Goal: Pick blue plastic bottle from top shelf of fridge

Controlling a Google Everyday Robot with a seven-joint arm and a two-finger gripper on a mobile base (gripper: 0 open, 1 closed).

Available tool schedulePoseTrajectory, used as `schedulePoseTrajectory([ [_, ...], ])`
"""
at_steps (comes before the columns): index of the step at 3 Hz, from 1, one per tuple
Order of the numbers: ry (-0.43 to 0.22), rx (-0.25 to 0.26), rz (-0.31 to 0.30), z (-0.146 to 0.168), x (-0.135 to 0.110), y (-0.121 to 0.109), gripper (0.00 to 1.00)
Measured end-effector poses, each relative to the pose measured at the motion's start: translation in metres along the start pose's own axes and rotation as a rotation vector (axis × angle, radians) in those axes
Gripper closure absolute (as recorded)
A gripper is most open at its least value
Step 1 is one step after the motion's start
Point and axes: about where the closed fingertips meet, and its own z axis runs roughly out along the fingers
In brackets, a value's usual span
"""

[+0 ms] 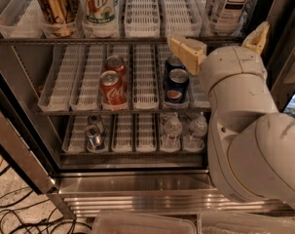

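Gripper (217, 35) hangs before the right side of the fridge (137, 189), its two tan fingers (187, 52) spread wide and holding nothing. Below and behind it, the bulky white arm (244, 130) fills the near right and hides that side of the lower racks.

The bottle (232, 4) stands just above and beyond the gripper, at the right end of the top shelf (113, 40). Its dark tea label shows between the lines of the two fingers. This looks like the approach step: the gripper is lined up under the bottle but not yet around it. The next move likely calls for rising to clear the shelf's metal edge, then pushing forward until the fingers flank the bottle's body, then closing.

That shelf edge is the nearest obstacle, level with the fingertips. To the right, the dark door frame (283, 57) is close to the outer finger and leaves little room for sideways drift. The lanes just left of the bottle hold nothing.

Below and left of the gripper are Pepsi cans (176, 82), with Coke cans (110, 84) further left. Water bottles (174, 130) sit on the rack under those. Far left on the top shelf, a green-and-white bottle (99, 4) and a gold can (54, 4) stand well apart from the target.
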Motion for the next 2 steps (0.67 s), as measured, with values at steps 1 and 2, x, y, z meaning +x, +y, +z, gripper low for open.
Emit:
schedulePoseTrajectory([
  [1, 0.0, 0.0, 0.0, 0.0, 0.0, 0.0, 0.0],
  [2, 0.0, 0.0, 0.0, 0.0, 0.0, 0.0, 0.19],
])
